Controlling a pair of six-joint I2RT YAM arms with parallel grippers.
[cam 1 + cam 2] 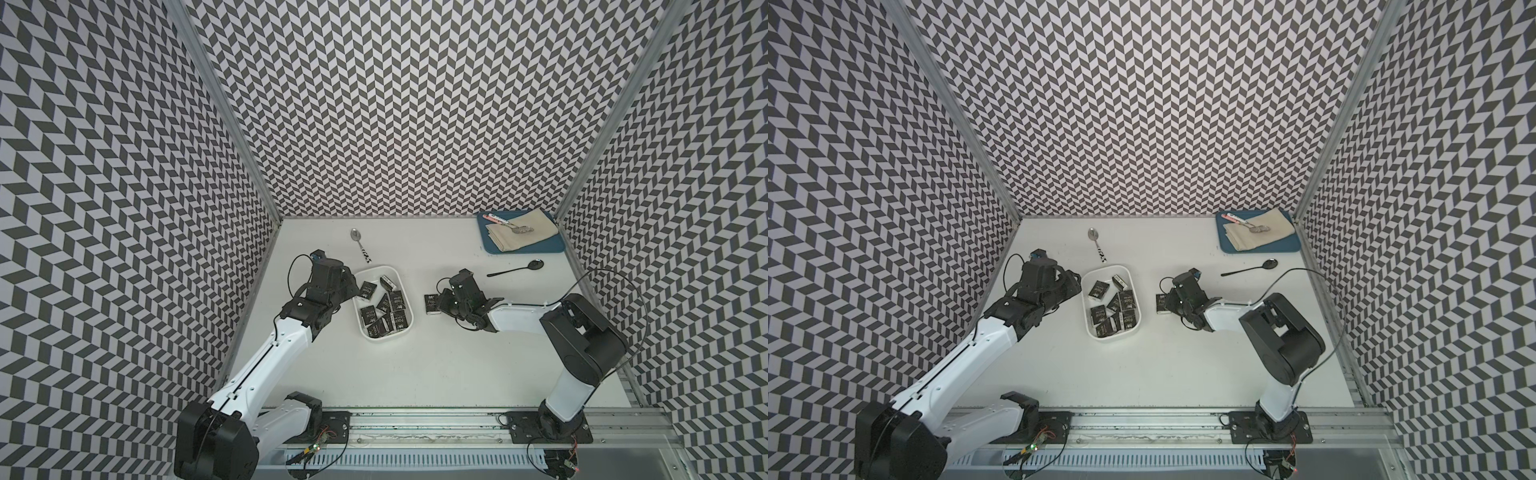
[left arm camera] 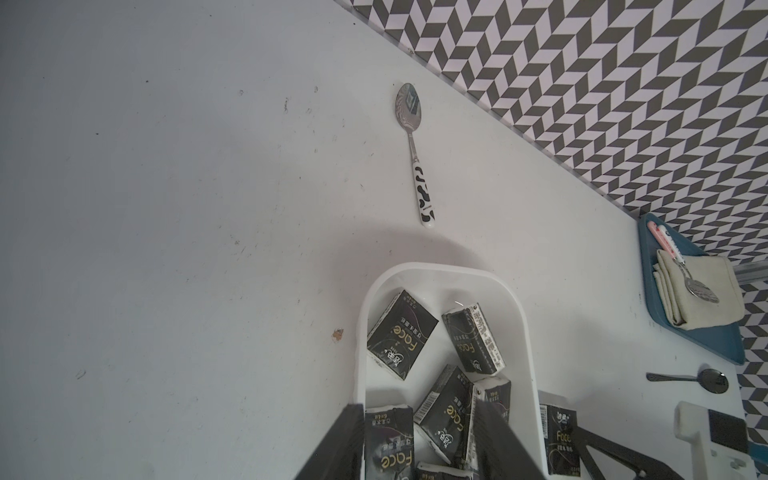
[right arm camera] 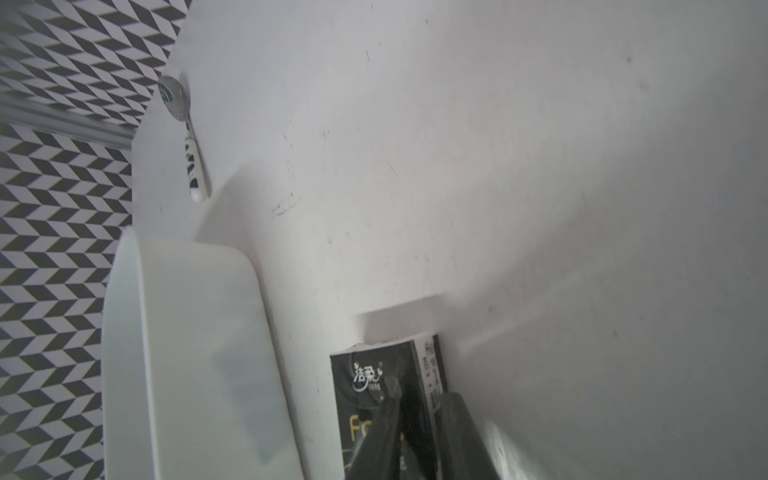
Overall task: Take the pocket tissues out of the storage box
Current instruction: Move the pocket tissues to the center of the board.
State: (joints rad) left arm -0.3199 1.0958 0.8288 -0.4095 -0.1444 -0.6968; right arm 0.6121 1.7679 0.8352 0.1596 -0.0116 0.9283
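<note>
Right of box (image 1: 376, 277), right fingers (image 3: 457, 432) narrow on packet (image 1: 431, 303), hold unclear: slip risk. Over box, left fingers (image 2: 340, 444) spread.

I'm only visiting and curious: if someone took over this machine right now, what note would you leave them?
Left gripper: open, poised over the storage box, with packets below its fingers.
Right gripper: at one pocket tissue packet just outside the box, on the right arm's side. I cannot tell whether it grips the packet.
Done: that one packet is out.
Left to do: the other packets lie loosely piled in the box, and each must be lifted out.
</note>
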